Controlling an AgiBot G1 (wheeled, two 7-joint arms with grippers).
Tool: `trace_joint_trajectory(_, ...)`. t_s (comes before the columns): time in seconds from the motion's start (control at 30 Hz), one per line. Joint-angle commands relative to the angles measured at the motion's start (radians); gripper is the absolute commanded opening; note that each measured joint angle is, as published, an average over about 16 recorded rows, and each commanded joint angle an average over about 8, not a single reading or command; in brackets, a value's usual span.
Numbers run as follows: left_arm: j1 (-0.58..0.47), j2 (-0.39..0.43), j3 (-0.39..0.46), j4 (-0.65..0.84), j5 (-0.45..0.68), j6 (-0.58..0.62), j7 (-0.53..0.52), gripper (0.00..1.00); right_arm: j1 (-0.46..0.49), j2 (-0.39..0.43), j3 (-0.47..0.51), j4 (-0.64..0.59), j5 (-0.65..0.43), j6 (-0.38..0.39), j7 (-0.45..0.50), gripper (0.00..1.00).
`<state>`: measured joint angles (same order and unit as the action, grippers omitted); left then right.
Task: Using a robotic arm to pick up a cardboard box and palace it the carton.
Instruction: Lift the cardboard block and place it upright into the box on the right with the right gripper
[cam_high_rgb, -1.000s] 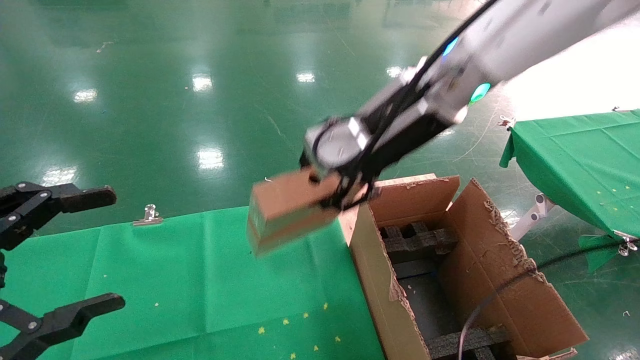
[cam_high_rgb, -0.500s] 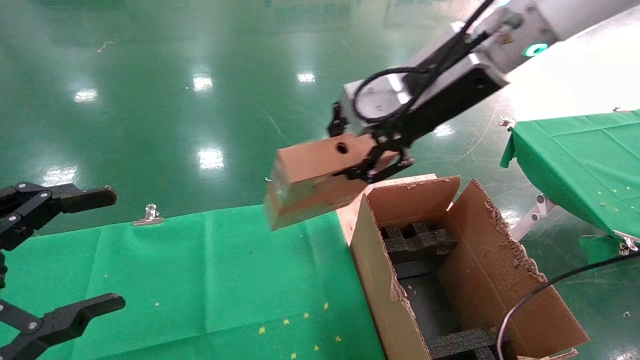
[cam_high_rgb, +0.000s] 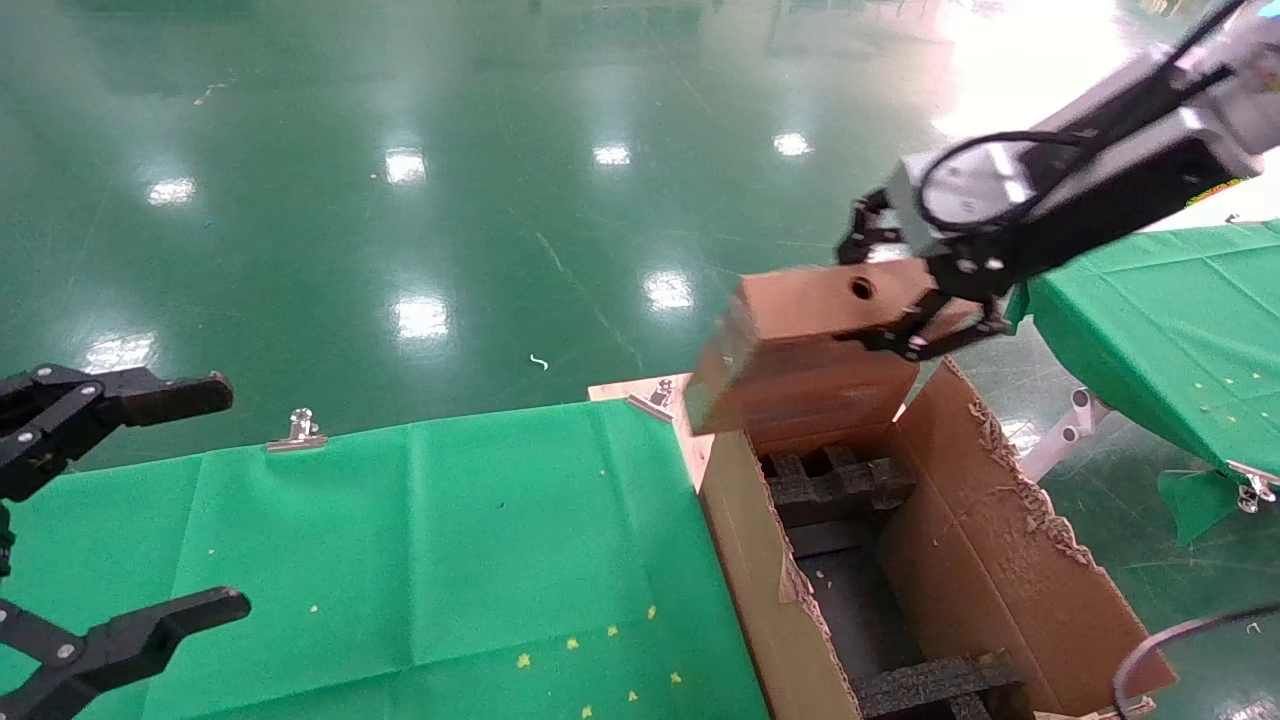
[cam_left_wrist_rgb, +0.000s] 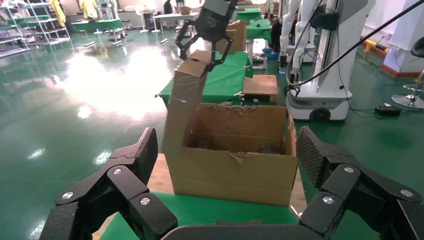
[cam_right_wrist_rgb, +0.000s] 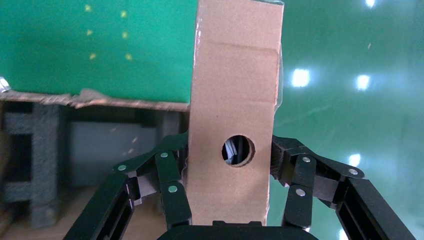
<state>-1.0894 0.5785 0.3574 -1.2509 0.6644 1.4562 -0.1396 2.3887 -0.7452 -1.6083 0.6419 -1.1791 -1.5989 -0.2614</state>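
**Op:** Half done, would you say?

**Spotter:** Roughly. From the head view, your right gripper (cam_high_rgb: 925, 300) is clamped on the cardboard box (cam_high_rgb: 800, 360), airborne at 1 o'clock above the carton's (cam_high_rgb: 1010, 560) far flap. Lowering and letting go remain. Your left gripper (cam_high_rgb: 120, 510) sits parked at 8 o'clock, spread wide, holding nothing.

**Op:** Room to descend?

**Spotter:** Left wrist view: the box hangs tilted over the carton's near-left corner (cam_left_wrist_rgb: 172, 150), so you should shift inward before dropping. Ragged flap edges stand tall around the opening.

**Op:** And the right wrist?

**Spotter:** Fingers (cam_right_wrist_rgb: 170, 185) pinch both sides near the round hole (cam_right_wrist_rgb: 238, 150); foam blocks (cam_right_wrist_rgb: 40, 150) show inside, open floor between them.
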Motion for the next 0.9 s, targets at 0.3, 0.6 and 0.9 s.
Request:
trace_joint_trajectory(0.3,0.0,0.0,0.0,0.0,0.0,0.0,0.0,1.0,0.058,0.141,-0.183,0.007,0.035,0.002,0.008,0.0)
trace_joint_trajectory(0.6,0.0,0.0,0.0,0.0,0.0,0.0,0.0,1.0,0.087,0.195,-0.31,-0.03,0.038,0.01,0.039,0.0)
trace_joint_trajectory(0.9,0.0,0.0,0.0,0.0,0.0,0.0,0.0,1.0,0.04,0.203,-0.364,-0.06,0.096,0.048,0.21,0.0)
